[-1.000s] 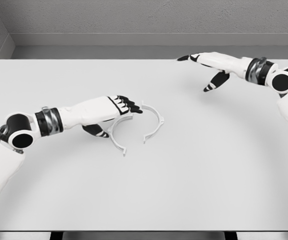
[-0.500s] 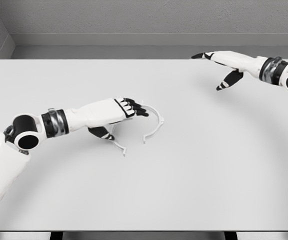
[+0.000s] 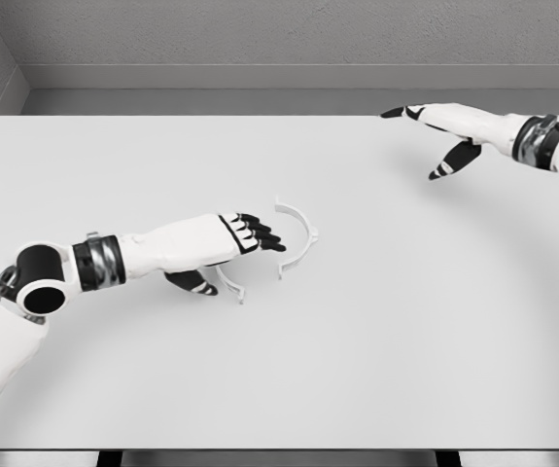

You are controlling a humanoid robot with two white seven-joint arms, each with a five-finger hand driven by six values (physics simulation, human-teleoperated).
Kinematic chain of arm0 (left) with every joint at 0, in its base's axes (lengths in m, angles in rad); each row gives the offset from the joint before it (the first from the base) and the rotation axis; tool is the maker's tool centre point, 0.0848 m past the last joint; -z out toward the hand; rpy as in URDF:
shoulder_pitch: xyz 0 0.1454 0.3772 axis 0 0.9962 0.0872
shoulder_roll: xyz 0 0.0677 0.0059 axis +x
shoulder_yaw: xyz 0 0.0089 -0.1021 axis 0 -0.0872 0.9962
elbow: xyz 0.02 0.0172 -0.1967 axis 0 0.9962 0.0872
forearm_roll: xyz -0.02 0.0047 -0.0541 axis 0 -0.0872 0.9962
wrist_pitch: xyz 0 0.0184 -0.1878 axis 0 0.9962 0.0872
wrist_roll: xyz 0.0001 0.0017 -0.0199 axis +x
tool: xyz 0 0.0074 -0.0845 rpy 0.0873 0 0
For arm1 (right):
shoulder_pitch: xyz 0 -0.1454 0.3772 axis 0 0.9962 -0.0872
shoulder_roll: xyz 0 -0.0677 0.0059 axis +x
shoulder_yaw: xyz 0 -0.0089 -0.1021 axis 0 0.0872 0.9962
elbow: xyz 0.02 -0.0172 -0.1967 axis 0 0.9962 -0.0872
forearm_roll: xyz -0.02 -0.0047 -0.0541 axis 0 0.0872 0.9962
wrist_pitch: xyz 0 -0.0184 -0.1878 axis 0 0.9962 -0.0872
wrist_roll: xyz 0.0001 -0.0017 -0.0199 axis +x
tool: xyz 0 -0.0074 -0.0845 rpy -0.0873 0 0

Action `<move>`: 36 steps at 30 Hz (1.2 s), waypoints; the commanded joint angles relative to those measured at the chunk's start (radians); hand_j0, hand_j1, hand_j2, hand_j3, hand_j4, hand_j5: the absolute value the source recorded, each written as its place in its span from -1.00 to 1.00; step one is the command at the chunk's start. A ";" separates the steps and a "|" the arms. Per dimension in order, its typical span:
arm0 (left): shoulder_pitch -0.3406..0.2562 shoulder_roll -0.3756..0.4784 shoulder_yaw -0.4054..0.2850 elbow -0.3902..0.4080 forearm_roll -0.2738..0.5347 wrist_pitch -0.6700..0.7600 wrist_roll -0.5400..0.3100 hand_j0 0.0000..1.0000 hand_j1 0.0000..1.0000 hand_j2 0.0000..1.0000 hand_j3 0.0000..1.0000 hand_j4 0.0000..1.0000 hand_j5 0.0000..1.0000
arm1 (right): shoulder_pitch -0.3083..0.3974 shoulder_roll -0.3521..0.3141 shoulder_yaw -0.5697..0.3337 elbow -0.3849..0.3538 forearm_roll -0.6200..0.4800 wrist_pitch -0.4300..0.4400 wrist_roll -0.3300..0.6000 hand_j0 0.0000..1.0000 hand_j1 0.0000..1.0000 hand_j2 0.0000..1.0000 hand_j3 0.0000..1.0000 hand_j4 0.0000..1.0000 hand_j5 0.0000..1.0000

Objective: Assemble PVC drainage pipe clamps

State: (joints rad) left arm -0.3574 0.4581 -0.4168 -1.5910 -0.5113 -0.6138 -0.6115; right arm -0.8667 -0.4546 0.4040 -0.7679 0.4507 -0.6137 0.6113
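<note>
A humanoid robot works over a white worktop [image 3: 376, 360] on which two white PVC clamp halves lie near the middle. From the near-left corner the left arm reaches in, and the left robot hand [image 3: 226, 251] hovers low over the left clamp half [image 3: 232, 287], of which only a short curved end shows past the thumb. The fingers [image 3: 258, 233] are stretched forward and close together, the thumb tucked beneath; whether they pinch the part cannot be told. Just beside the fingertips lies the right clamp half [image 3: 300, 233], an open arc apart from its mate. Toward the far-right corner the right robot hand [image 3: 435, 141] hangs above the worktop, fingers spread, holding nothing, well apart from both pieces. The risk, judged from here: the extended fingertips could nudge the light right half and send it sliding away, or a shallow grip on the thin left half could let it twist, leaving the ends misaligned for joining.
</note>
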 commanded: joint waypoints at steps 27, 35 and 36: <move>0.029 -0.062 0.015 0.017 -0.024 0.003 0.001 1.00 1.00 1.00 1.00 1.00 1.00 | -0.002 -0.007 -0.002 -0.001 -0.007 0.003 0.000 1.00 1.00 1.00 1.00 1.00 1.00; 0.023 -0.061 0.016 0.019 -0.026 0.003 0.001 1.00 1.00 1.00 1.00 1.00 1.00 | 0.000 -0.007 -0.001 -0.001 -0.007 0.003 0.000 1.00 1.00 1.00 1.00 1.00 1.00; 0.023 -0.061 0.016 0.023 -0.026 0.003 0.001 1.00 1.00 1.00 1.00 1.00 1.00 | 0.000 -0.007 -0.001 -0.001 -0.007 0.003 0.000 1.00 1.00 1.00 1.00 1.00 1.00</move>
State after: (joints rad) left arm -0.3344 0.3967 -0.4010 -1.5695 -0.5438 -0.6135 -0.6114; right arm -0.8667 -0.4612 0.4048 -0.7679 0.4505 -0.6137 0.6113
